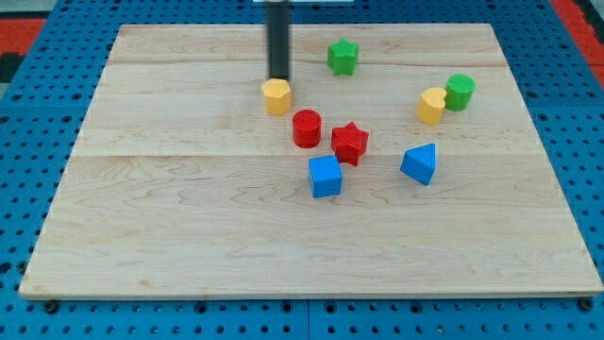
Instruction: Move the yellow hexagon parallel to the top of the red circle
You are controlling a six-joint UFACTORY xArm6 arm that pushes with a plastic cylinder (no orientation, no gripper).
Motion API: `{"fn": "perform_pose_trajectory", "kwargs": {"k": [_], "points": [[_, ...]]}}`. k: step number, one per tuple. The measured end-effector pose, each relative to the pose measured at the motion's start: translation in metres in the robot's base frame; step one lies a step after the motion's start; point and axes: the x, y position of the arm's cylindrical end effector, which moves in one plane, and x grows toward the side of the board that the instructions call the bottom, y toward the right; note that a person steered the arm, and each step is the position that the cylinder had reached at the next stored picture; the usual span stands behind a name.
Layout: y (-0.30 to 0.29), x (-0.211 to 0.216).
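While my tip (279, 76) touches the yellow hexagon block's (276, 95) far edge, no claw exists; nothing is held.
Pushing nearer risks knocking the red circle block (307, 127), near-right.

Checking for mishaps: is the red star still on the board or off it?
On. The red star sits on the wooden board, near its middle.

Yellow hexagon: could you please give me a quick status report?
My tip at yellow hexagon's top edge. Hexagon up-left of red circle, close, apart. Nothing between them.
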Motion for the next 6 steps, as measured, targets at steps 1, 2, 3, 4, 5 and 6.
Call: {"fn": "perform_pose_trajectory", "kwargs": {"k": [1, 2, 3, 4, 5, 6], "points": [[-0.054, 0.020], [0.006, 0.067], [0.029, 0.027], [0.073, 0.029], [0.134, 0.044], [0.129, 0.118]]}}
